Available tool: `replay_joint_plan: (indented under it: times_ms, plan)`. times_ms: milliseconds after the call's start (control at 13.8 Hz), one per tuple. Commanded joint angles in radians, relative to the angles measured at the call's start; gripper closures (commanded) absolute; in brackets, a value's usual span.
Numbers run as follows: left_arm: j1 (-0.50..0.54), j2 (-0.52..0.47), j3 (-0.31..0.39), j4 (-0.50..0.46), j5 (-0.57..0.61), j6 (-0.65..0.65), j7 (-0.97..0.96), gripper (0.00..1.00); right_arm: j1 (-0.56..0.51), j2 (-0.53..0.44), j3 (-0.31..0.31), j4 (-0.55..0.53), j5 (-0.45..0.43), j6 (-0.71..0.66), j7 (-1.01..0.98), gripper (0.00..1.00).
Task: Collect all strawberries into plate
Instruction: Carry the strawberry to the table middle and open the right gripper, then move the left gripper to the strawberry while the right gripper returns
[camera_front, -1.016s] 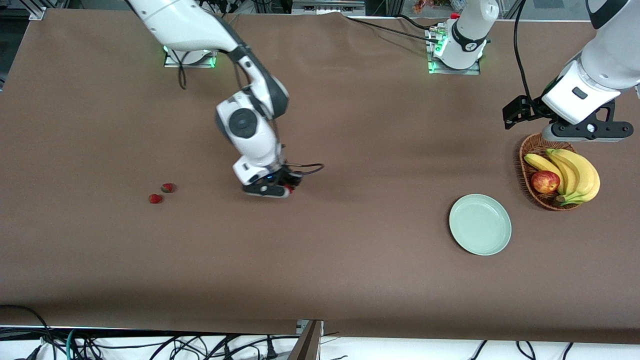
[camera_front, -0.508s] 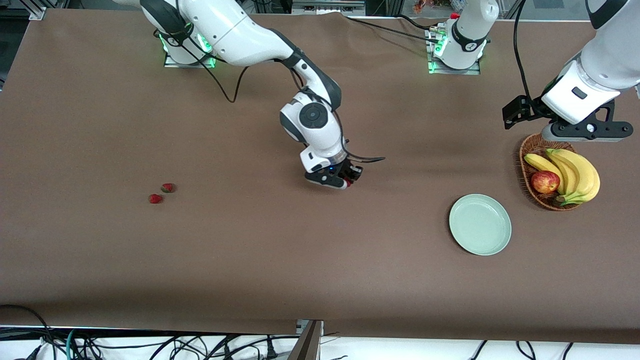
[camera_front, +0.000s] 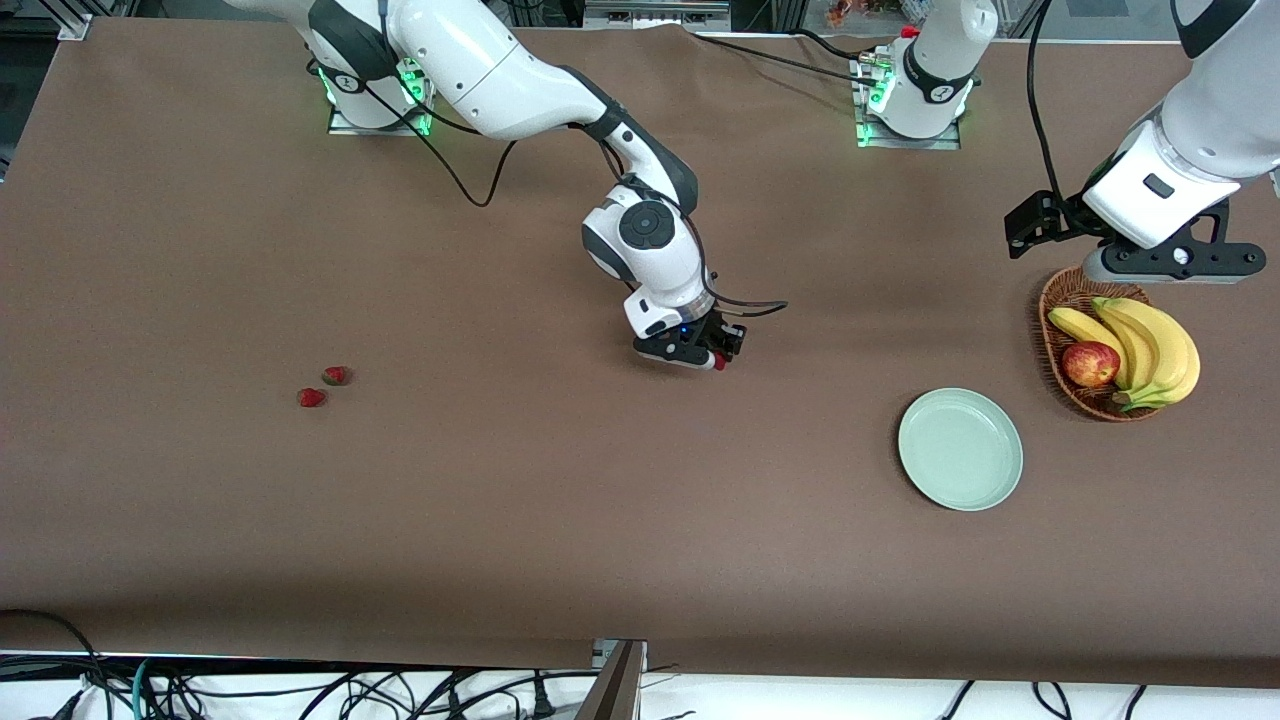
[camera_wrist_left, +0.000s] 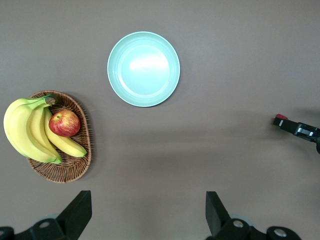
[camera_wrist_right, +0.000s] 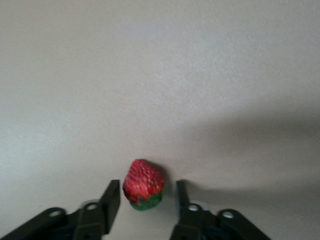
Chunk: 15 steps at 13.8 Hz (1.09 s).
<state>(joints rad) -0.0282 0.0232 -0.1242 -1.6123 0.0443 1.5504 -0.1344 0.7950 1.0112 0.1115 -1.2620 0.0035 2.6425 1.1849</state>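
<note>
Currently my right gripper (camera_front: 712, 358) is letting go of one strawberry (camera_wrist_right: 143, 184), well short of the plate (camera_front: 960, 450); my waiting left gripper (camera_wrist_left: 145, 212) spreads wide above the basket (camera_front: 1060, 345), and any jolt could drop the berry.

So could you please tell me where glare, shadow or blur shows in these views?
Left wrist view: glare whitens the pale mint-green round plate. Right wrist view: washed-out table, soft shadow beside the small red strawberry between the right tool. Front view: evenly lit.
</note>
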Motion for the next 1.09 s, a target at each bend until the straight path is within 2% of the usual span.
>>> replay_joint_plan:
  times_ms: [0, 218, 363, 508, 798, 1016]
  plan:
    - [0.004, 0.008, -0.003, 0.026, -0.017, -0.021, 0.006, 0.0, -0.035, -0.028, -0.004, 0.03, 0.003, -0.098, -0.039, 0.0]
    - [0.004, 0.008, -0.003, 0.026, -0.017, -0.021, 0.006, 0.0, -0.132, -0.126, -0.006, 0.07, 0.01, -0.373, -0.303, 0.0]
    - [0.002, 0.006, -0.003, 0.025, -0.029, -0.021, 0.001, 0.0, -0.192, -0.178, -0.012, 0.066, 0.009, -0.5, -0.451, 0.0]
    - [-0.012, 0.02, -0.003, 0.025, -0.095, -0.027, 0.008, 0.0, -0.244, -0.221, -0.033, 0.064, -0.003, -0.631, -0.531, 0.0]
    - [-0.1, 0.141, -0.005, 0.023, -0.119, -0.055, 0.001, 0.0, -0.287, -0.255, -0.182, 0.064, 0.003, -0.821, -0.712, 0.0]
    - [-0.166, 0.259, -0.005, 0.022, -0.121, 0.066, -0.118, 0.0, -0.31, -0.267, -0.271, 0.044, 0.004, -0.906, -0.94, 0.0]
